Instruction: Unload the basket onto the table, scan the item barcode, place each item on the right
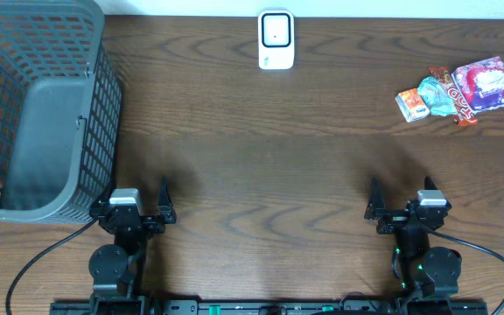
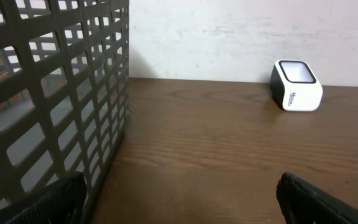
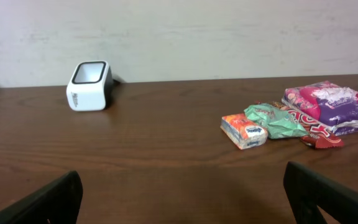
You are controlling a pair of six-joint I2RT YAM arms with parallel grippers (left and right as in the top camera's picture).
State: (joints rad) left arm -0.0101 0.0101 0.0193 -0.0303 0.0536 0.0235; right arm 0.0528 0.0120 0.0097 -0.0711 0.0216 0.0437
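While the left gripper [image 1: 136,199], beside the basket [image 1: 33,114], and the right gripper [image 1: 404,199] sit at the near edge of the table [image 1: 261,149] with jaws wide and empty, the snacks [image 1: 458,92] lie piled far right, well apart from the scanner [image 1: 276,39] at far centre.

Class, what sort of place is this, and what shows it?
Probably a mock shop checkout set up on a wooden table: a white barcode scanner, a grey mesh basket and a small pile of snack packets.
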